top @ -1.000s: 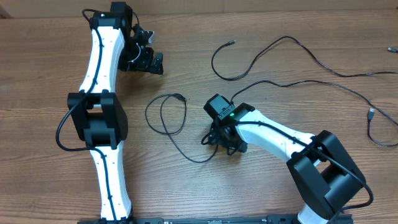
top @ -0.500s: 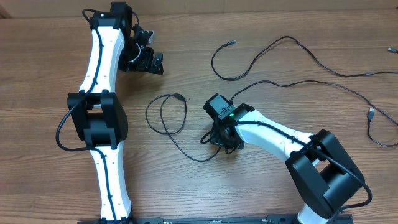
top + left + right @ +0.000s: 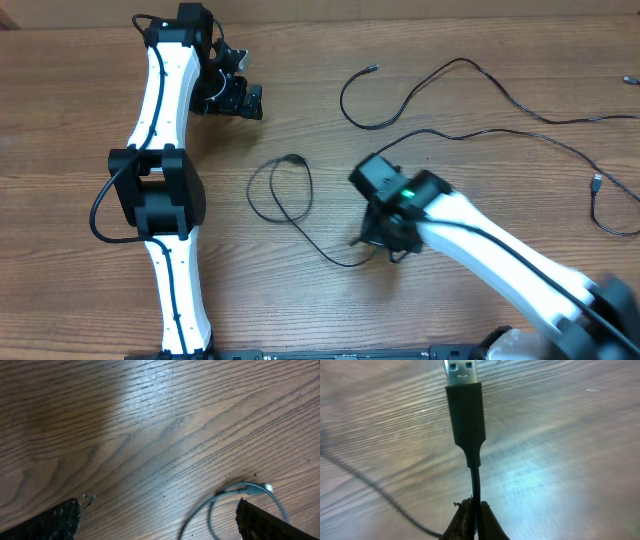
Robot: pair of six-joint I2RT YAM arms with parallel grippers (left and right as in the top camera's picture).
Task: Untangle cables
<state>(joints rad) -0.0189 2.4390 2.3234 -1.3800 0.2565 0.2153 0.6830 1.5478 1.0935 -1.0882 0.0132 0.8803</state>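
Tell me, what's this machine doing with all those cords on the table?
Two robot arms are at a wooden table, untangling. The right gripper is pinched shut on a thin black cord just behind its USB plug; that cord trails off into a loop mid-table. The left gripper hangs open at the far left, holding nothing. Two more long cords lie spread across the far right, untouched.
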